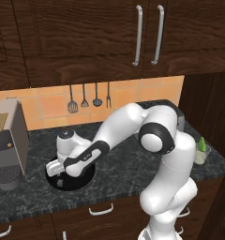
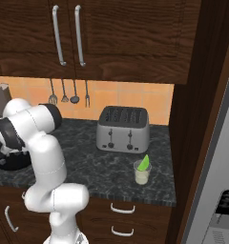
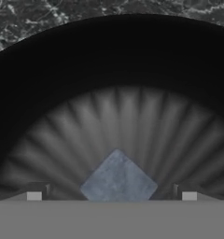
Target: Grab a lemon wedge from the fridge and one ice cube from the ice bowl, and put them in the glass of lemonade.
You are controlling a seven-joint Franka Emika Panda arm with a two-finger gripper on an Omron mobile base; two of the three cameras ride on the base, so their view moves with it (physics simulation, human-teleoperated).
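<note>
Ice cube (image 3: 118, 176) in ice bowl (image 3: 112, 60), at 6 o'clock between spread-open claw (image 3: 111, 196) tips; likely slick, hard, light — pinch opposite flat faces.

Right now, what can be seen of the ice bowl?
The ice bowl is a wide, shallow, round black bowl standing on the dark speckled counter, right of the coffee machine. In the hand view its inner wall is ribbed, and one pale grey ice cube lies at the bottom. The gripper hangs over it, jaws open either side of the cube.
</note>
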